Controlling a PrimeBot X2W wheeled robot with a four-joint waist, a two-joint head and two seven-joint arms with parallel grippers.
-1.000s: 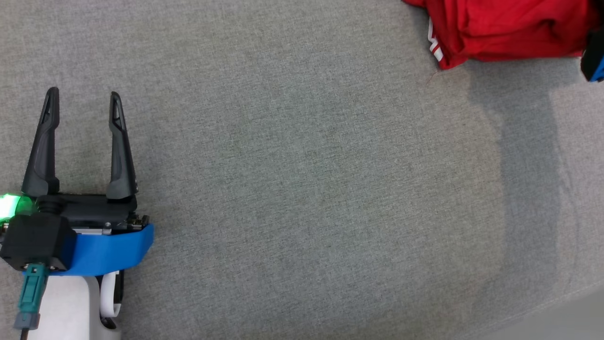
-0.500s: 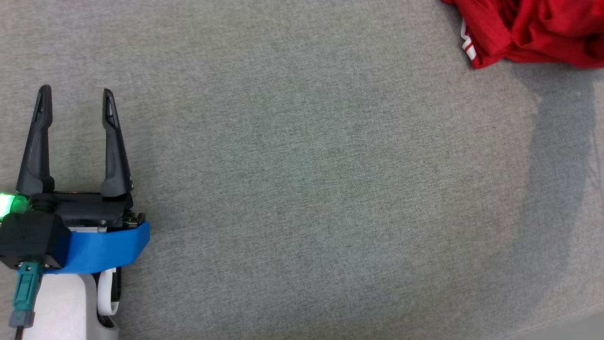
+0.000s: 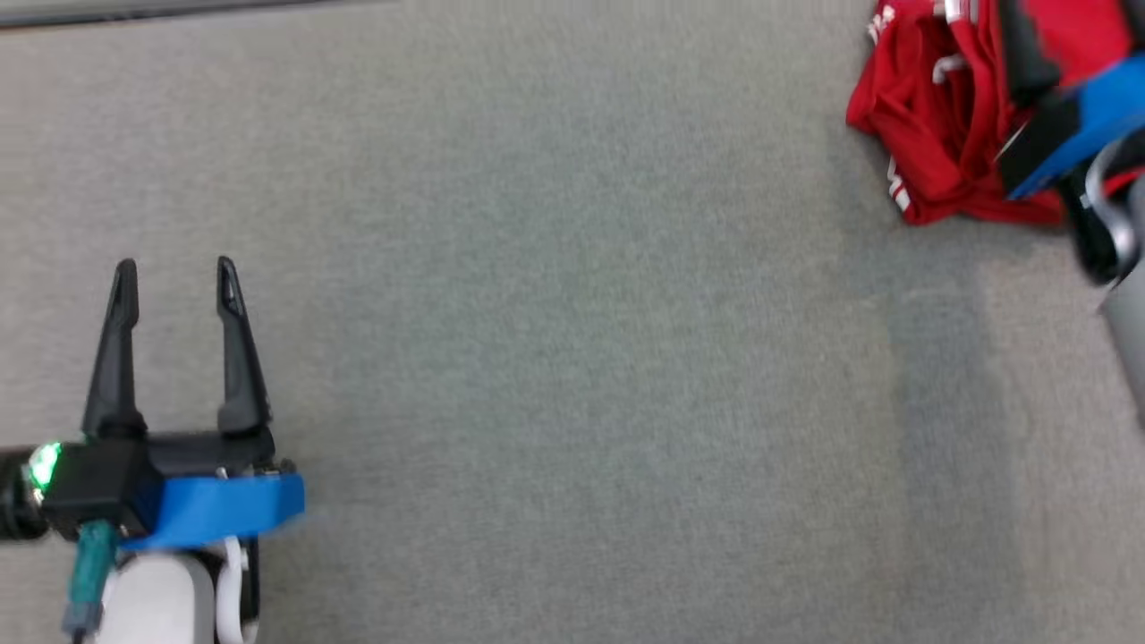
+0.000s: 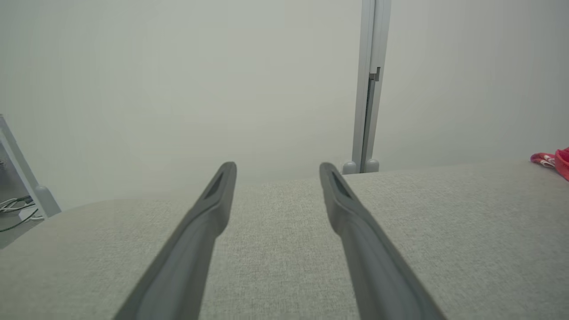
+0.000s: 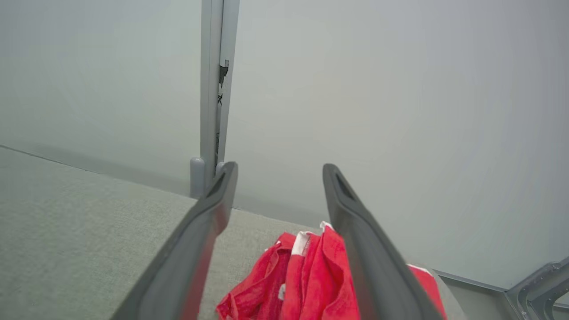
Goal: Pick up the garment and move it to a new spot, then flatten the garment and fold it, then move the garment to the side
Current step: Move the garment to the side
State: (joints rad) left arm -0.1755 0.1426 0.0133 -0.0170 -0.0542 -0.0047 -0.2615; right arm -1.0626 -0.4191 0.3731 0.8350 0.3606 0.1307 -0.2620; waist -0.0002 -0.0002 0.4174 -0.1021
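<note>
The garment (image 3: 930,152) is a red cloth with white trim, lying crumpled in a heap at the far right of the grey table (image 3: 572,358). My right gripper (image 3: 1073,27) hovers over it, blurred, with its blue band toward me. In the right wrist view the right gripper (image 5: 281,168) is open, nothing between its fingers, and the garment (image 5: 302,280) lies just below and beyond them. My left gripper (image 3: 175,268) stands open and empty at the near left, far from the cloth. The left wrist view shows its spread fingers (image 4: 209,222) and the garment's edge (image 4: 555,160) at far right.
The table's far edge (image 3: 179,13) runs along the top left, with a pale wall behind it. A grey upright post (image 4: 369,89) stands at the back edge. Cables (image 4: 18,209) lie off the left end, and a metal frame (image 5: 538,284) shows beyond the right end.
The head camera has shifted, bringing the table's far edge into view. The right gripper has opened, let go of the garment and risen from it. The garment now lies more bunched. The left gripper stays open.
</note>
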